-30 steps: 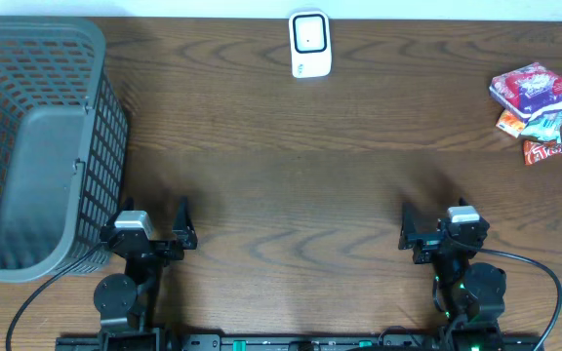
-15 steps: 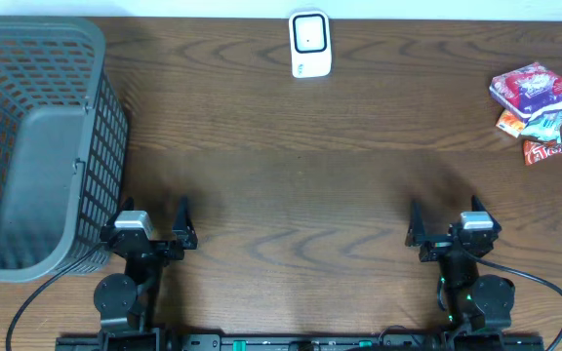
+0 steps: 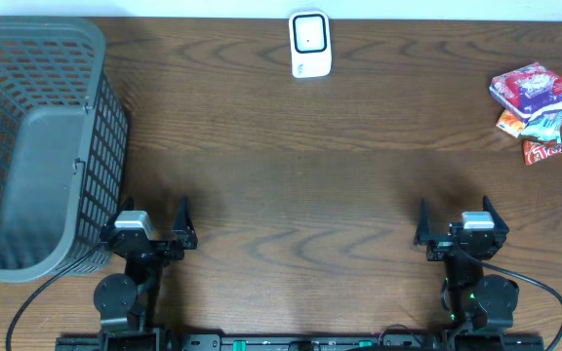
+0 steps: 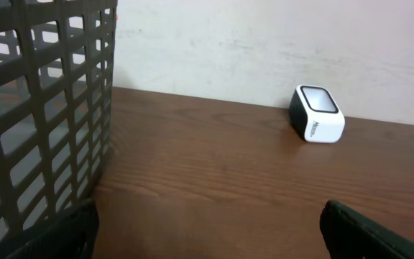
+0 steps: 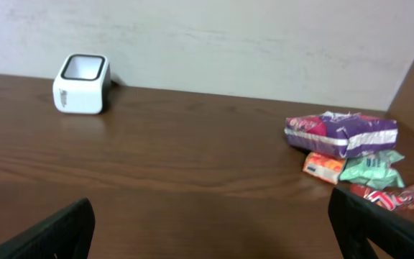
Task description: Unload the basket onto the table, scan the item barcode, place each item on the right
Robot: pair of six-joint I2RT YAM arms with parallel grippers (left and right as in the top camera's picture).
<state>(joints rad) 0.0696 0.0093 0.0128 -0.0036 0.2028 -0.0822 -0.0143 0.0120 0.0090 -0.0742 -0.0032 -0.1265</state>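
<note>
The items are a small pile of snack packs at the table's far right: a purple packet (image 3: 535, 90) (image 5: 340, 133), an orange packet (image 3: 511, 121) (image 5: 325, 167), a teal one (image 3: 544, 125) (image 5: 369, 170) and a red bar (image 3: 557, 147) (image 5: 401, 194). No barcode shows on them. A white scanner box (image 3: 309, 44) (image 4: 316, 115) (image 5: 82, 85) stands at the far middle edge. My left gripper (image 3: 152, 218) (image 4: 207, 230) rests open near the front left, nothing between its fingers. My right gripper (image 3: 457, 218) (image 5: 210, 226) stands open at the front right, well short of the packs.
A tall dark grey mesh basket (image 3: 27, 146) (image 4: 42, 108) fills the left side, right beside my left gripper. A pale wall runs behind the table's far edge.
My right gripper has shifted to the right along the front edge and turned to face straight ahead. The left arm has not moved.
</note>
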